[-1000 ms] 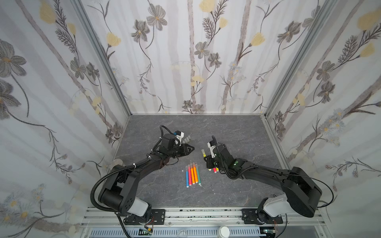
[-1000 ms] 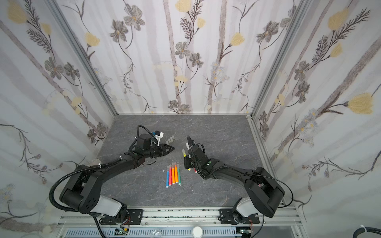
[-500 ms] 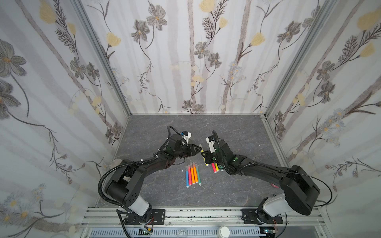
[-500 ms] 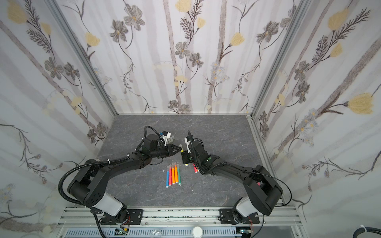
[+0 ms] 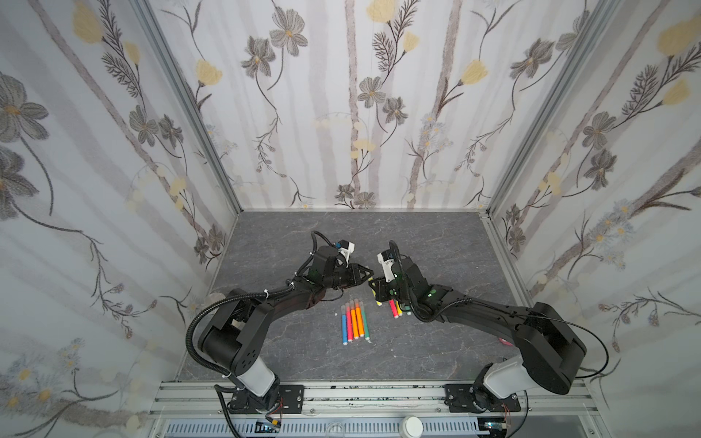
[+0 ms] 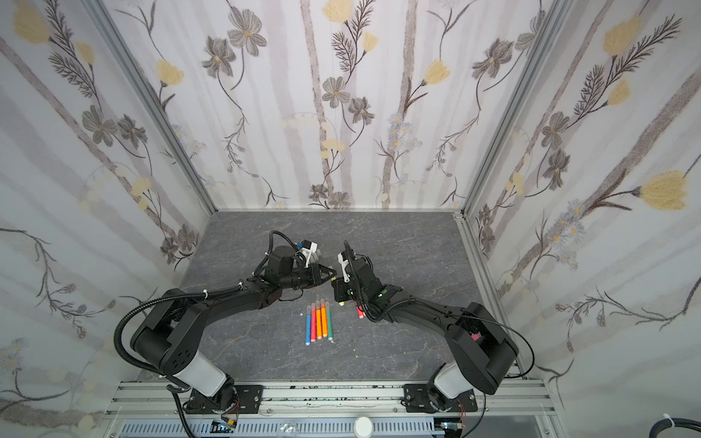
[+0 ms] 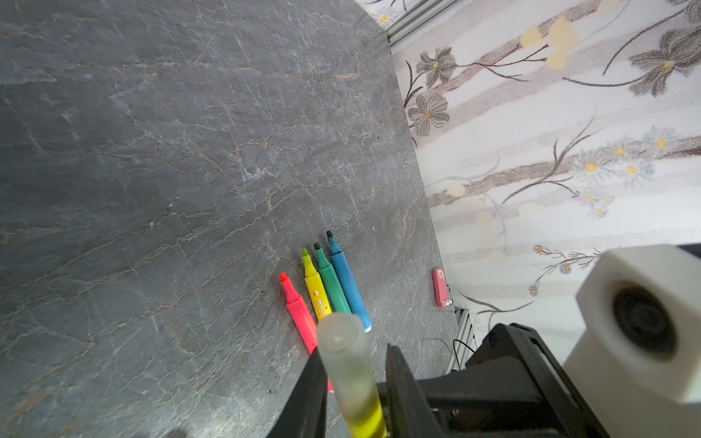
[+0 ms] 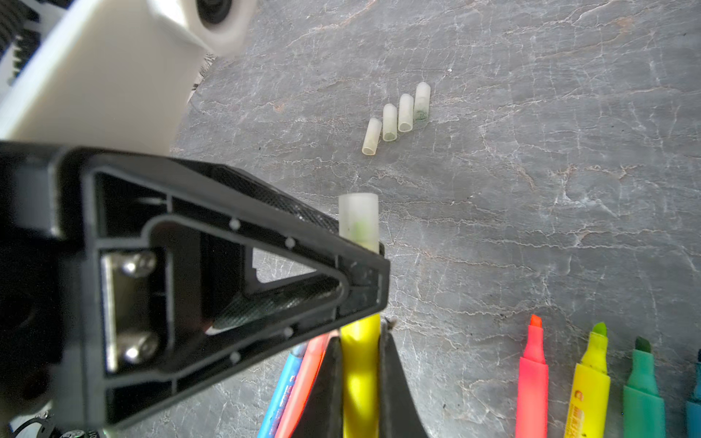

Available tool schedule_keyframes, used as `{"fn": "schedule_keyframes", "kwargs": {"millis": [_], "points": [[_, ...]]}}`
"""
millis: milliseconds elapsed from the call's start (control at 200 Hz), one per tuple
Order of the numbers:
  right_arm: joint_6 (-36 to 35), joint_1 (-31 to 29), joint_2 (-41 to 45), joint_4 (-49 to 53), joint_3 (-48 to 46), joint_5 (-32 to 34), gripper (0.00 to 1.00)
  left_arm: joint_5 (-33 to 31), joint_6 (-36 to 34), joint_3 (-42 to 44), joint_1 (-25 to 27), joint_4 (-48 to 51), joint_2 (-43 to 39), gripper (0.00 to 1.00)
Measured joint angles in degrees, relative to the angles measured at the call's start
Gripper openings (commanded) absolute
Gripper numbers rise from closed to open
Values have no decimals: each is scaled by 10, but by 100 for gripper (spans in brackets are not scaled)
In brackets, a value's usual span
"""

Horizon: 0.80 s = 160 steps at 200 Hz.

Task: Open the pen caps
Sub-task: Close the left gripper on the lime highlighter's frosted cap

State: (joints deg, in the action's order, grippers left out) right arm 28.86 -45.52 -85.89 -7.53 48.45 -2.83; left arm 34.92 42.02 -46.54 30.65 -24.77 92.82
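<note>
1. Smack in the middle of the grey table (image 5: pixel 417 246): gripping a yellow pen (image 8: pixel 360 379) by the barrel with the right gripper (image 8: pixel 358 333). Jaws clamped hard on it, reaching in from 3 o'clock.
2. Coming in from 9 o'clock with the left gripper (image 7: pixel 352 356), jaws pulled in narrow on either side of that pen's frosted cap (image 7: pixel 343 341). Looks like pinching it. Not pulled off yet, still seated on the pen.
3. Down at 6 o'clock from there, in both top views: five capped pens (image 5: pixel 355 322) side by side, flat on the table, caps pointing to 12.
4. Over at 3 o'clock of that row, partly under the right arm: four bare-tipped pens (image 7: pixel 330 284), pink, yellow, green and blue, lying close together.
5. Seen from the right wrist only: four loose caps (image 8: pixel 390 123) lined up in a tight row, well apart from the pens.
6. Also a small pink thing (image 7: pixel 440 287) by the table edge, can't tell what.
</note>
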Motion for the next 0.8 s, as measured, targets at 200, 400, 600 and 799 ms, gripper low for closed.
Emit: {"fn": "schedule_keyframes", "kwargs": {"millis": [200,400,600,799], "points": [[0,0,0,-9,-1,0,0,-4,0,-7,0,0,4,23],[0,0,5,-10,-6,0,0,-6,0,-10,0,0,7,22],[0,0,7,-13,-10,-1,0,-19,-2,-11,0,0,7,26],[0,0,7,-14,-14,-3,0,-25,-3,-11,0,0,7,27]]}}
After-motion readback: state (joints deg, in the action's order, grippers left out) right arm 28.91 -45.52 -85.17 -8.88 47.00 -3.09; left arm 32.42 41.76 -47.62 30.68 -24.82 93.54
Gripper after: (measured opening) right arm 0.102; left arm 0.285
